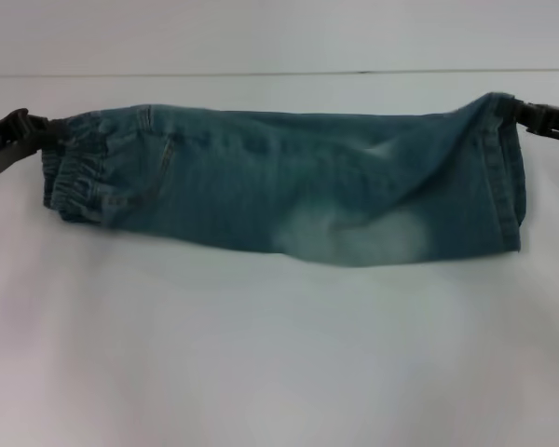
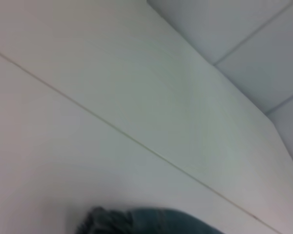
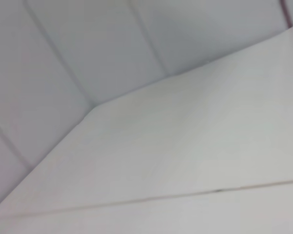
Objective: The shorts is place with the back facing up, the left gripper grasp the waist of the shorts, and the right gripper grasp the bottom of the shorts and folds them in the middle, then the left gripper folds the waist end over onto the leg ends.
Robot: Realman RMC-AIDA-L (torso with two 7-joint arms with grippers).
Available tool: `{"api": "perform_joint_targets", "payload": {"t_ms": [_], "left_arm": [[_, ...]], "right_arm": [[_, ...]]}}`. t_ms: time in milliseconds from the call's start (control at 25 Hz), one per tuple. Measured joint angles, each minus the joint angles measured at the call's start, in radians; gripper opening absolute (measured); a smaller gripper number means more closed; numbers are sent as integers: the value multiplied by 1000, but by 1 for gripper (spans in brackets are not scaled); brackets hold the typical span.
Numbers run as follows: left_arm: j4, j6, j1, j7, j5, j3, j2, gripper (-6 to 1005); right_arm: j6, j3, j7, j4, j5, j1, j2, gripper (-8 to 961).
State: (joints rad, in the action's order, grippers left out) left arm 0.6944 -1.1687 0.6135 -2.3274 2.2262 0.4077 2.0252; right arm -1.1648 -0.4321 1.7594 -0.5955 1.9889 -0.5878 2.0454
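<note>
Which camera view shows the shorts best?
The head view: the whole shorts stretch across the table, the left gripper at the waist, the right gripper at the leg end. The left wrist view shows only an edge; the right wrist view, none.

Shorts (image 1: 279, 182) on white table (image 1: 261, 354)

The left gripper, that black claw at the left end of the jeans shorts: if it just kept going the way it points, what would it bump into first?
The left gripper points inward at the elastic waist of the shorts, already right against it, so the denim comes first. The right gripper sits far beyond, at the leg end.
</note>
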Motion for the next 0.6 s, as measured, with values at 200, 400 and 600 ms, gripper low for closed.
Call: {"api": "perform_joint_targets", "payload": {"t_ms": [200, 400, 600], "left_arm": [[-25, 91, 4, 46, -16, 3, 10, 40], [-58, 163, 8, 81, -18, 11, 10, 40], [-70, 187, 11, 124, -18, 12, 13, 42]], "right_arm": [[166, -6, -91, 91, -83, -30, 11, 6], [289, -7, -177, 145, -91, -76, 27, 7], [375, -6, -245, 180, -92, -111, 37, 8]]}}
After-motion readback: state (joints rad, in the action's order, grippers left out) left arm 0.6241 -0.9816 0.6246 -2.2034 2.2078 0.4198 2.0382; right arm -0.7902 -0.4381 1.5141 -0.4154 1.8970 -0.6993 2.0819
